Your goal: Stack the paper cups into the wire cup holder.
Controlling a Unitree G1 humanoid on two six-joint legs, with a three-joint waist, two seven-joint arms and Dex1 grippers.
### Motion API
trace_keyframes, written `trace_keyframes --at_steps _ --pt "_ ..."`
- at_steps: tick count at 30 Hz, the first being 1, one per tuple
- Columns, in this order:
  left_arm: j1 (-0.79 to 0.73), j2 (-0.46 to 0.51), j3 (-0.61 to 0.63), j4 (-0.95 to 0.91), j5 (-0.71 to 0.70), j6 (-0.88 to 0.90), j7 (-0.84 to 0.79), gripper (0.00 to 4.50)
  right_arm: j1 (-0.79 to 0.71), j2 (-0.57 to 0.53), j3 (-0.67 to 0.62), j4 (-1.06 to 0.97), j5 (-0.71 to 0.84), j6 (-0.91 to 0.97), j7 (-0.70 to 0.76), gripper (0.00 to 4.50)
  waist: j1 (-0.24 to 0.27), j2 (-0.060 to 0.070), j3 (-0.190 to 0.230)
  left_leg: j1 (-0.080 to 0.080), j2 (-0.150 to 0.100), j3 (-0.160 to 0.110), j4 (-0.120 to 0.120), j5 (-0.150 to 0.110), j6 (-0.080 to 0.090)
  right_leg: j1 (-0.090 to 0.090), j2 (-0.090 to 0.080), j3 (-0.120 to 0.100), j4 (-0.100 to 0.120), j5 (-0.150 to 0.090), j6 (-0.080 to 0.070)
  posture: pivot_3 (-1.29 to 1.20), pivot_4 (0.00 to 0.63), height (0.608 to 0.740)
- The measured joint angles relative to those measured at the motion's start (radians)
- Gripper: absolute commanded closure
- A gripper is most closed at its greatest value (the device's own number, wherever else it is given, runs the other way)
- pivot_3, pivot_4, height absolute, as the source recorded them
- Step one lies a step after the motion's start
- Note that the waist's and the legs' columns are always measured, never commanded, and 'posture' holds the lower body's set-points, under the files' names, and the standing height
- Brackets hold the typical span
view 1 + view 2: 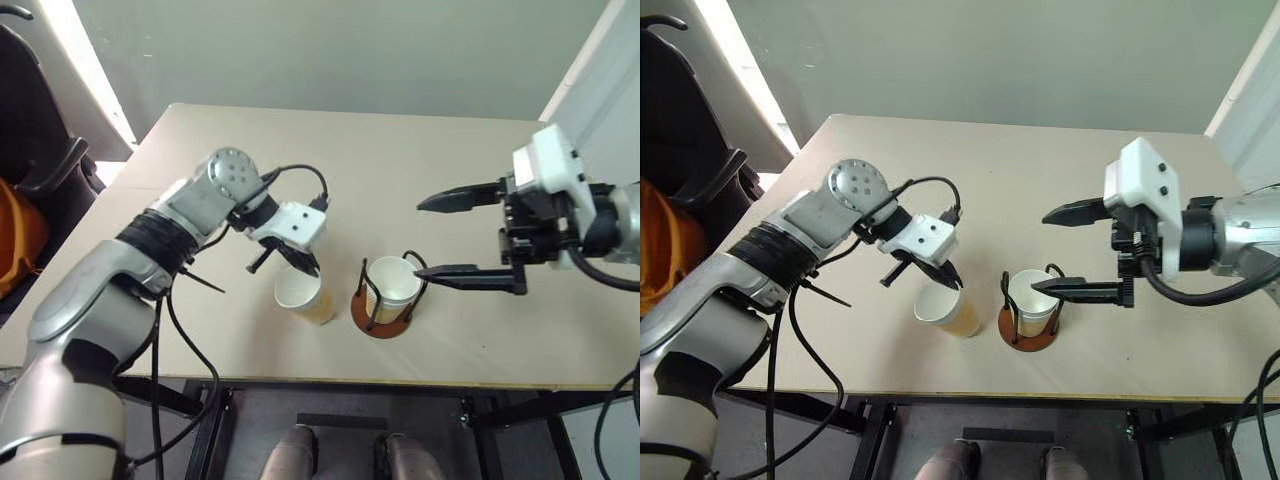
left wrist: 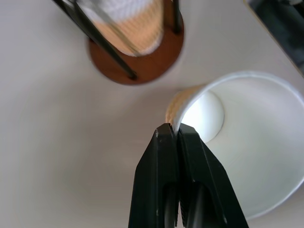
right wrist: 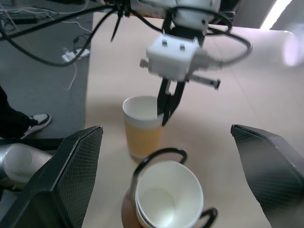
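One paper cup [image 1: 302, 293] stands upright on the table [image 1: 400, 160], just beside the wire cup holder [image 1: 385, 318] at its nine o'clock. Left gripper [image 2: 176, 130] is clamped together on that cup's rim wall, one finger inside and one outside. Nested cups [image 1: 393, 283] already sit within the holder's black loops. Right gripper [image 1: 455, 235] hovers at the holder's three o'clock, its fingers spread wide apart and holding nothing.
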Motion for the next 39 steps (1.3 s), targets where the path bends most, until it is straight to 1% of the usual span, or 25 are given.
trace_keyframes --at_steps 1,3,7,9,12,16,18,22,29,32,39 --pt "-0.024 0.006 -0.002 0.001 -0.031 0.001 0.000 4.44 0.015 -0.020 -0.021 0.004 0.002 -0.003 0.014 0.00 0.001 0.000 0.000 0.000 0.000 0.000 0.000 0.000 -0.001 0.000 0.000 0.000 0.000 0.000 0.001 0.00 0.150 0.740" --pt "-0.097 0.011 -0.008 0.024 -0.110 0.004 -0.001 4.44 0.091 -0.074 -0.101 0.020 0.004 -0.011 0.065 0.00 0.009 -0.001 0.000 -0.002 0.000 0.000 0.001 0.001 -0.003 0.000 0.000 0.000 -0.001 -0.001 0.002 0.00 0.150 0.740" --pt "-0.288 0.009 -0.012 0.092 -0.277 0.023 -0.002 4.44 0.183 -0.100 -0.276 0.074 0.007 -0.027 0.120 0.00 0.013 0.000 0.000 -0.004 -0.001 0.003 0.001 0.000 -0.004 -0.001 0.000 0.002 -0.006 -0.001 0.003 0.00 0.150 0.740" --pt "-0.371 -0.035 -0.033 0.132 -0.340 0.031 -0.002 4.44 0.211 -0.105 -0.331 0.085 0.005 -0.041 0.126 0.00 0.017 0.000 0.000 -0.004 -0.001 0.003 0.002 -0.002 -0.003 0.001 -0.001 0.003 -0.007 -0.002 0.006 0.00 0.150 0.740" --pt "-0.441 -0.141 -0.084 0.209 -0.383 0.028 -0.003 4.44 0.241 -0.110 -0.348 0.086 -0.002 -0.052 0.124 0.00 0.020 0.001 0.001 -0.004 -0.002 0.004 0.008 -0.006 -0.001 0.003 -0.002 0.006 -0.006 -0.003 0.011 0.00 0.150 0.740" --pt "-0.483 -0.256 -0.176 0.311 -0.406 0.031 -0.003 4.44 0.267 -0.118 -0.358 0.067 0.008 -0.046 0.112 0.00 0.019 0.004 0.002 -0.005 -0.002 0.013 0.016 -0.013 0.003 0.003 -0.001 0.011 -0.005 -0.004 0.018 0.00 0.150 0.740" --pt "-0.497 -0.304 -0.225 0.340 -0.411 0.036 -0.004 4.44 0.283 -0.130 -0.387 0.048 0.022 -0.034 0.108 0.00 0.023 0.004 0.002 -0.006 -0.003 0.015 0.018 -0.014 0.005 0.003 -0.001 0.018 -0.006 -0.005 0.024 0.00 0.150 0.740" --pt "-0.500 -0.369 -0.280 0.370 -0.424 0.051 -0.004 4.44 0.321 -0.144 -0.447 0.008 0.036 -0.012 0.091 0.00 0.025 0.004 0.002 -0.005 -0.004 0.024 0.022 -0.017 0.010 0.003 -0.001 0.026 -0.007 -0.007 0.030 0.00 0.150 0.740" --pt "-0.500 -0.359 -0.379 0.337 -0.466 0.040 -0.004 4.44 0.399 -0.145 -0.529 -0.044 0.063 0.028 0.062 0.00 0.026 0.005 0.002 -0.006 -0.004 0.029 0.033 -0.028 0.016 0.004 -0.002 0.029 -0.008 -0.009 0.034 0.00 0.150 0.740" --pt "-0.500 -0.363 -0.417 0.340 -0.465 0.018 -0.004 4.44 0.462 -0.155 -0.570 -0.073 0.064 0.050 0.061 0.00 0.028 0.005 0.002 -0.006 -0.004 0.029 0.033 -0.029 0.017 0.006 -0.002 0.029 -0.010 -0.009 0.035 0.00 0.150 0.740" --pt "-0.500 -0.363 -0.497 0.324 -0.470 -0.025 -0.004 4.44 0.529 -0.160 -0.608 -0.098 0.056 0.060 0.066 0.00 0.029 0.005 0.002 -0.004 -0.004 0.030 0.034 -0.030 0.019 0.008 -0.002 0.029 -0.010 -0.009 0.036 0.00 0.150 0.740"
